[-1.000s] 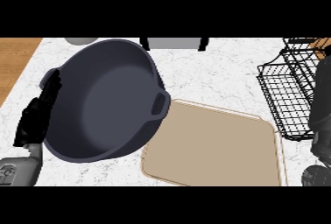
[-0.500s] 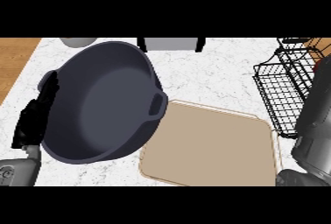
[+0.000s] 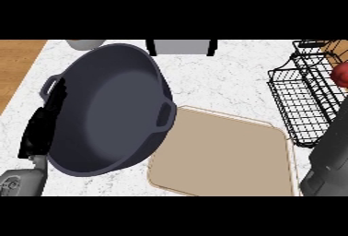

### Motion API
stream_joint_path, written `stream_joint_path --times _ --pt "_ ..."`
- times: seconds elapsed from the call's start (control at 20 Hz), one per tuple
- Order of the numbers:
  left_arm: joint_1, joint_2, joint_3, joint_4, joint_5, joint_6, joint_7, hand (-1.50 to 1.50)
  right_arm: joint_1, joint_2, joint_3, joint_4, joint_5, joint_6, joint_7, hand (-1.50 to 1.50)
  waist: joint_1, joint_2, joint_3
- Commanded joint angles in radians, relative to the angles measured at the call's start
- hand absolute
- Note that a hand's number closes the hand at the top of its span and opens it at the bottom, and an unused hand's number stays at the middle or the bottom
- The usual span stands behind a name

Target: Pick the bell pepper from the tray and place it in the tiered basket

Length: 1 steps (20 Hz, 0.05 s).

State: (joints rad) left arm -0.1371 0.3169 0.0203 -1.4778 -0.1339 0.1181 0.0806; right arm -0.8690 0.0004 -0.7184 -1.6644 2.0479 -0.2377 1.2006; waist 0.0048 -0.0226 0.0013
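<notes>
Now | tray (image 3: 224, 156) bare | red bell pepper (image 3: 340, 73) over tiered basket (image 3: 299, 106) | hands: left holds pan, right cannot tell

This is looking like a kitchen. A big dark pan (image 3: 108, 110) is held up above a white speckled counter (image 3: 224, 83), gripped in the left hand (image 3: 37, 133). A tan tray (image 3: 224, 156) is lying next to the pan, and a black wire basket (image 3: 302, 106) is standing farther off.
</notes>
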Motion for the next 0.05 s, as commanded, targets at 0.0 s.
stream_joint_path --times 0.0 --pt "-0.019 -0.02 -0.018 0.012 -0.002 -0.003 0.022 0.0 0.101 0.0 0.141 -0.158 -0.046 0.075 0.195 -1.5 0.008 0.005 -0.003"
